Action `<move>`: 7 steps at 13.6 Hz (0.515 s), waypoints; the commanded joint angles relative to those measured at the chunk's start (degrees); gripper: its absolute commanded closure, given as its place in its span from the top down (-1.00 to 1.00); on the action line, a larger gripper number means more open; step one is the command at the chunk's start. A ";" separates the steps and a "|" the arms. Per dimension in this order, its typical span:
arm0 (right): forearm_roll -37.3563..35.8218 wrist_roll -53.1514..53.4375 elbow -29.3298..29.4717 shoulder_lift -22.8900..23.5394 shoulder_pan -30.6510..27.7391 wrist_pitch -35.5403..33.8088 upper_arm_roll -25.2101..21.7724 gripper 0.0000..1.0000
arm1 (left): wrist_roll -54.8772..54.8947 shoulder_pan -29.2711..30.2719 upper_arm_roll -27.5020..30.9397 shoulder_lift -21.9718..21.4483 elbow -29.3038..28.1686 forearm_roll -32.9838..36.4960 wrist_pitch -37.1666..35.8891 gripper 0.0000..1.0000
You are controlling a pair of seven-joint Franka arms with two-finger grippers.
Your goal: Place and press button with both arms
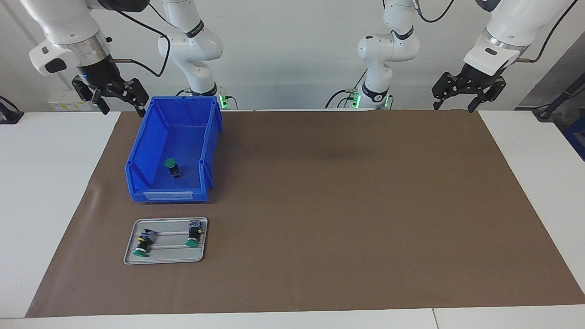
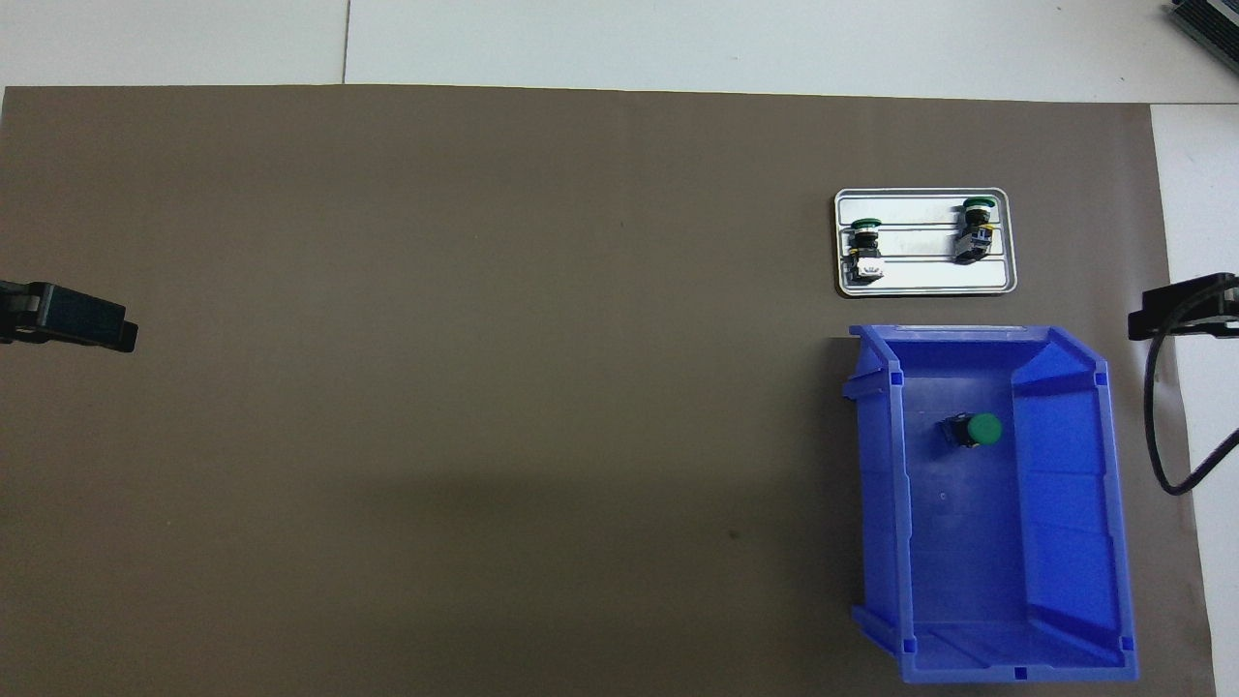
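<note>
Button (image 1: 172,167) sat in blue bin (image 1: 151,137), tray (image 1: 132,256) at bin's 6 o'clock in facing view. Looked light, rigid, slick cap; grab black body. Left gripper (image 1: 461,89), right gripper (image 1: 112,96) both hung open, empty.

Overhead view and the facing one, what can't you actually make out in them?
- Overhead view: both arms cut off by the side edges; only part of the left tool and right tool shows.
- Both views: markings on the buttons on the tray, too small.
- Facing view: label on the blue bin, too small.
</note>
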 commanded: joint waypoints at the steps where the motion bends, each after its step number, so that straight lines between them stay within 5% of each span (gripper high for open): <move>1: 0.88 -0.79 0.02 -0.33 0.42 -0.51 -0.66 1.00 | 0.65 -0.44 0.70 -1.32 -1.38 -0.43 -0.37 1.00; 7: -0.26 -0.53 -0.07 -0.33 0.51 -0.24 -0.22 1.00 | 0.65 -0.44 0.70 -1.32 -1.38 -0.43 -0.37 1.00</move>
